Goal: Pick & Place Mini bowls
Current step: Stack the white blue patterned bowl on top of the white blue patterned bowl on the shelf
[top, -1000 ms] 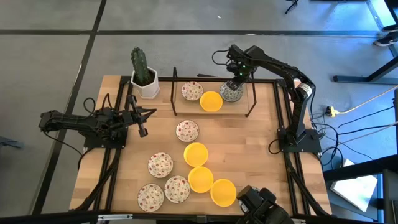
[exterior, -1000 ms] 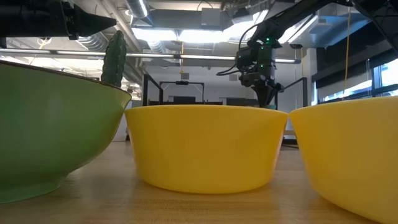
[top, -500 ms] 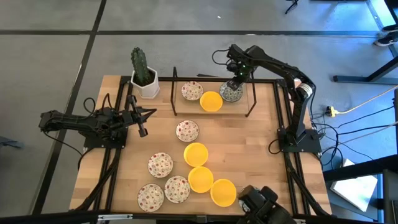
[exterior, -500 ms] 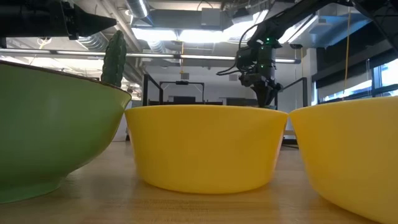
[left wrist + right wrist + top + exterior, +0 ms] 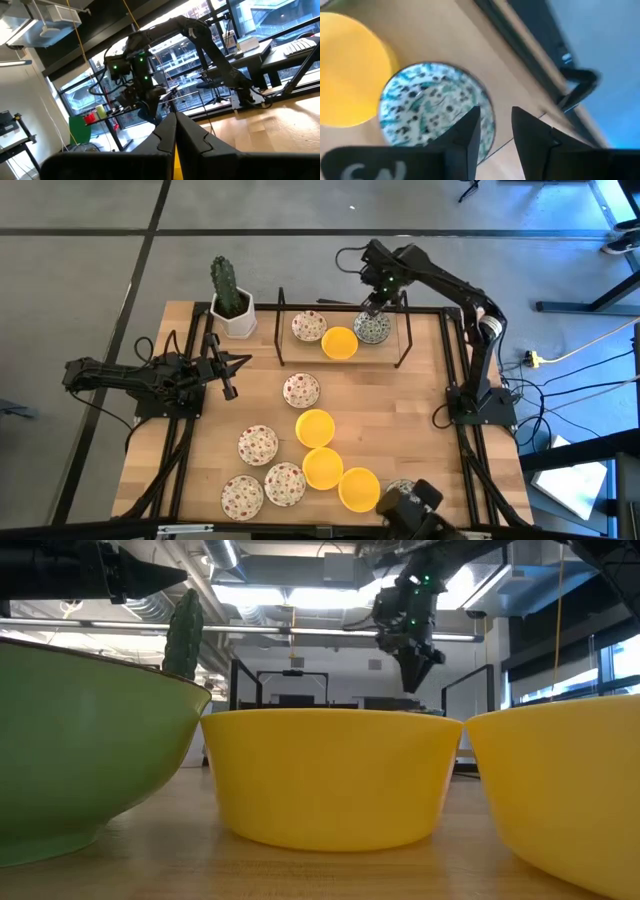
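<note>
While your right claw (image 5: 376,302) hovers released above the blue-green patterned bowl (image 5: 373,330) at the worktop's (image 5: 420,410) far edge, three bowls sit there; eight remain; left claw (image 5: 226,369) waits clenched

arms: dark, jointed | right arm (image 5: 440,275): green LEDs, black cables

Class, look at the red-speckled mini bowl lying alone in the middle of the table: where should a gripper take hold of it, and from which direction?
Grip the rim of the red-speckled mini bowl, coming straight down from above, one finger inside the wall and one outside. It sits upright and shallow, so its thin rim is the only edge to pinch. The side facing the left gripper looks freest; a yellow bowl lies close on the near side.
</note>
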Robot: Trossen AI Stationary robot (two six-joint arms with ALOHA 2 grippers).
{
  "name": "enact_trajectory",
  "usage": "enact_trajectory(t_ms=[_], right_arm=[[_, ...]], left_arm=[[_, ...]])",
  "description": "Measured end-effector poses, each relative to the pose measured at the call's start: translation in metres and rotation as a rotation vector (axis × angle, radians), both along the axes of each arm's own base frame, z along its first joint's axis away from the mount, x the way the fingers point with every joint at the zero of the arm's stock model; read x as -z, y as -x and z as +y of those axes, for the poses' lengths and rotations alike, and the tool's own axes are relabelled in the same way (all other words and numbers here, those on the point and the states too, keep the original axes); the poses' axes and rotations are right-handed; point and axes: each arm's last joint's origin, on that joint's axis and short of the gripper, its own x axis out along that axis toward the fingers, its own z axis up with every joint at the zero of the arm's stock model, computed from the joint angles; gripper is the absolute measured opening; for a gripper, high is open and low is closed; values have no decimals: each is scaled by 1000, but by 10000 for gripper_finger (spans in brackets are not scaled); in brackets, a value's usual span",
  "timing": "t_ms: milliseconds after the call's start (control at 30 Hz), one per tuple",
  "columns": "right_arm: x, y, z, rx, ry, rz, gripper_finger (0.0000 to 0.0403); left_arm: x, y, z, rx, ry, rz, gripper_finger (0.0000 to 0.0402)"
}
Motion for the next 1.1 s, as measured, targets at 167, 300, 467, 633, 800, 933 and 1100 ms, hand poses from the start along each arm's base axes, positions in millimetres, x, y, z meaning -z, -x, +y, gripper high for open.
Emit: enact_trajectory(t_ms=[167,300,467,633,800,933,1100], right_arm=[[3,-25,28,-77,204,171,43],[6,-41,51,-144,250,215,10],[10,-46,61,-122,296,262,4],[12,-44,60,-60,329,278,3],[28,-42,57,-63,313,304,2],[45,-39,50,-55,308,318,2],[57,-37,47,-54,309,321,1]], left_arm=[[0,0,0,0,-1,0,6],[0,0,0,0,-1,1,2],[0,0,0,2,7,-3,5],[0,0,0,3,13,-4,5],[0,0,0,2,7,-2,2],[0,0,0,1,6,-2,6],[0,0,0,1,6,-2,7]])
